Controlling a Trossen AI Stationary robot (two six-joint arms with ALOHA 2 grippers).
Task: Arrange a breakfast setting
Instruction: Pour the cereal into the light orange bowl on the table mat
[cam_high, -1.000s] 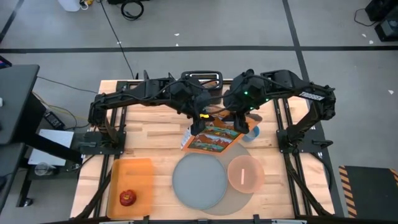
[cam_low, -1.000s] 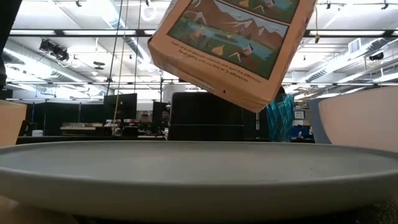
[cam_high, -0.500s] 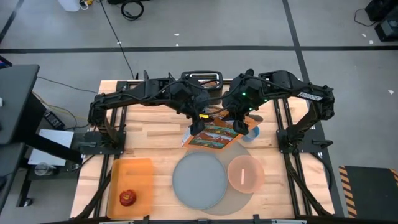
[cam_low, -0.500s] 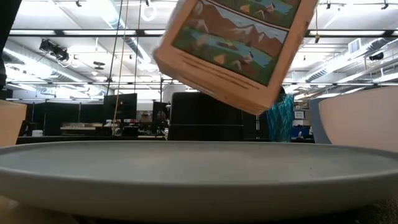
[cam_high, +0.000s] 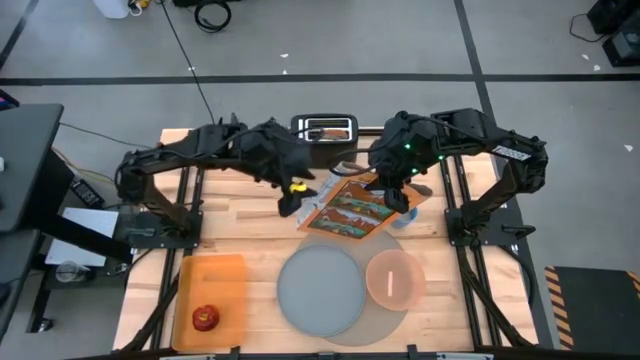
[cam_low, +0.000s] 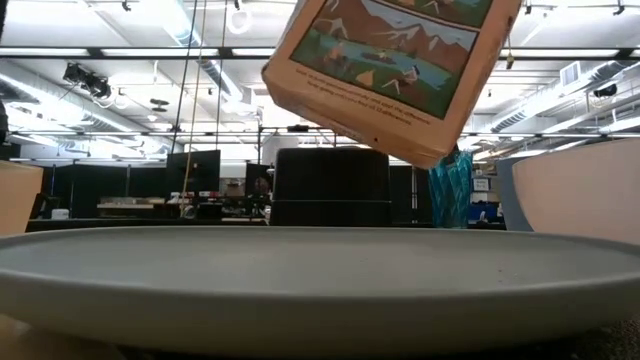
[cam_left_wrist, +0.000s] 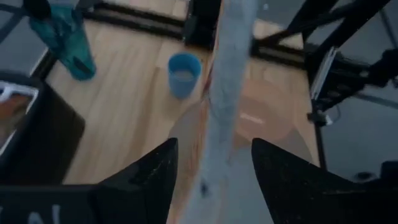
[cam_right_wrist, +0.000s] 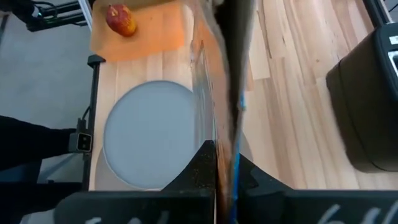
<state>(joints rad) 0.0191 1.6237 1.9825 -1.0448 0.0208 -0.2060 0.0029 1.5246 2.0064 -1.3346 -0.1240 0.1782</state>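
A flat printed cardboard box (cam_high: 350, 207) hangs in the air above the table's middle, with my right gripper (cam_high: 392, 197) shut on its right end. My left gripper (cam_left_wrist: 214, 168) is open at the box's left end (cam_high: 303, 212). Its fingers stand on either side of the box's grey edge (cam_left_wrist: 225, 93), apart from it. Nearer the front edge a grey-blue plate (cam_high: 320, 290) and a pink bowl (cam_high: 395, 278) rest on the round grey mat (cam_high: 378, 318). A small blue cup (cam_left_wrist: 184, 73) stands on the wood below the box's right end. A red apple (cam_high: 205, 318) lies on an orange board (cam_high: 212, 285). My right gripper pinches the box between its two fingers, on the two broad faces at its right end (cam_right_wrist: 225, 140). The fingers come from the table's right side, slanting down. The box is lifted clear of the table and tilted, its lowest corner (cam_low: 432, 160) well above the plate.
A black toaster (cam_high: 325, 130) stands at the far edge behind the box. A teal bottle (cam_left_wrist: 65, 40) stands near the cup. The arms' frames flank the table left and right. Bare wood (cam_high: 235, 225) lies between the orange board and the left arm.
My right gripper has shut on the box's right end. My left gripper has opened, let go of the box's left end and drawn back toward the table's left edge. The box has stayed in the air and shifted slightly up and toward the right.
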